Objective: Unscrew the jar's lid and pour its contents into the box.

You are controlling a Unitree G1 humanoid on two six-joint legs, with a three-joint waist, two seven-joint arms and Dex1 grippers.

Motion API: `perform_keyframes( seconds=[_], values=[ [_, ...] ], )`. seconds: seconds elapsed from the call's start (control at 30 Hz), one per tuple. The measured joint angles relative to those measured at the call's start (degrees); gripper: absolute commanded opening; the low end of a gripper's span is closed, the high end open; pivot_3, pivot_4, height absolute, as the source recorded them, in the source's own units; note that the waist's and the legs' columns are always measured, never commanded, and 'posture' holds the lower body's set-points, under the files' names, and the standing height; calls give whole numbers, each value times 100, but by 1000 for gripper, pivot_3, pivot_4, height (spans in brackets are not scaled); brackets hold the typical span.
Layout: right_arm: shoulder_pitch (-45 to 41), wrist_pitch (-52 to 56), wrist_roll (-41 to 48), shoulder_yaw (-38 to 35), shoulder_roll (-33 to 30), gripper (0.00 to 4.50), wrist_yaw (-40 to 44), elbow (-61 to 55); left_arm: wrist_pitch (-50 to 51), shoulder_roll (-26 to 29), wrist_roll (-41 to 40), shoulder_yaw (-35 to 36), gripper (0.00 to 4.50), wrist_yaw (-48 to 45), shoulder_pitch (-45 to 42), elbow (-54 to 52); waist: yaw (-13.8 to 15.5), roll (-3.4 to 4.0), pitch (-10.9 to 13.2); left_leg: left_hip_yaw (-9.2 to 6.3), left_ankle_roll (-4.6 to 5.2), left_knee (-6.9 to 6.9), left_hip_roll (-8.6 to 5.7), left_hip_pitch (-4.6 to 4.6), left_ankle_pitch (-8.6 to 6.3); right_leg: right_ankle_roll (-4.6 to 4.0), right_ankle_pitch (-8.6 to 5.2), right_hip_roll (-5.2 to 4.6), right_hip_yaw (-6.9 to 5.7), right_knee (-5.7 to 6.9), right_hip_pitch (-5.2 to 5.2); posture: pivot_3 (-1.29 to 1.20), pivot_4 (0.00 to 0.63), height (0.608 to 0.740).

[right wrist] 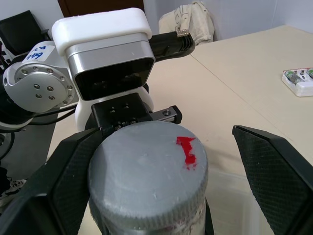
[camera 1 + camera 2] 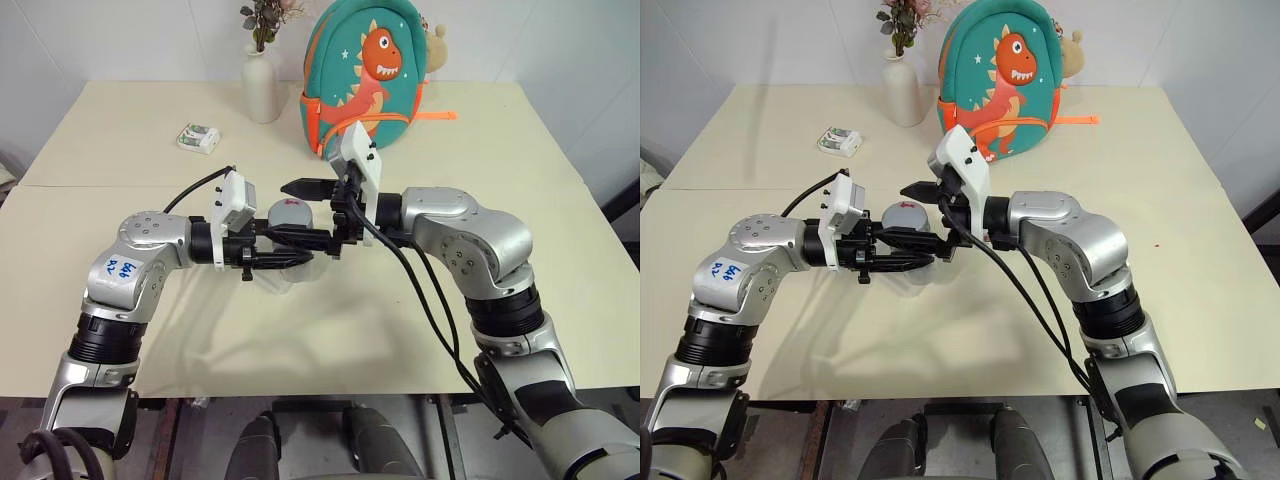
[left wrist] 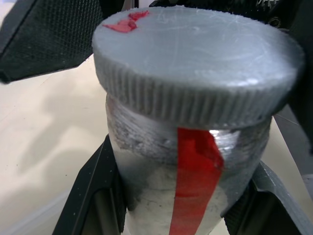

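- Table (image 2: 560, 300): work happens mid-air above it.
- Left gripper (image 2: 290, 250) clamped on jar (image 3: 186, 191), holding it upright, anchored against twisting.
- Right gripper (image 1: 161, 161) spread wide, straddling lid (image 1: 146, 169), not yet squeezing.
- Lid on, so contents stay inside.

I see 3 things at the far side of my table (image 2: 560, 250) — a white vase (image 2: 261, 88), a dinosaur backpack (image 2: 372, 75), a small packet (image 2: 199, 138).

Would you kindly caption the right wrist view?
Open right gripper straddles the lid of the jar held by the left gripper.
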Motion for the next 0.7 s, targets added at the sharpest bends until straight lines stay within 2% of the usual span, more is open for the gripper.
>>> perform_keyframes(
  seconds=[0.7],
  values=[
    [345, 38, 344, -419, -668, 4476, 310, -112, 0, 29, 11, 4, 1992, 13, -6, 146, 5, 0, 0, 1, 0, 0, 0, 0, 0, 0, 0, 1, 1, -1, 0, 0, 150, 740]
  ],
)
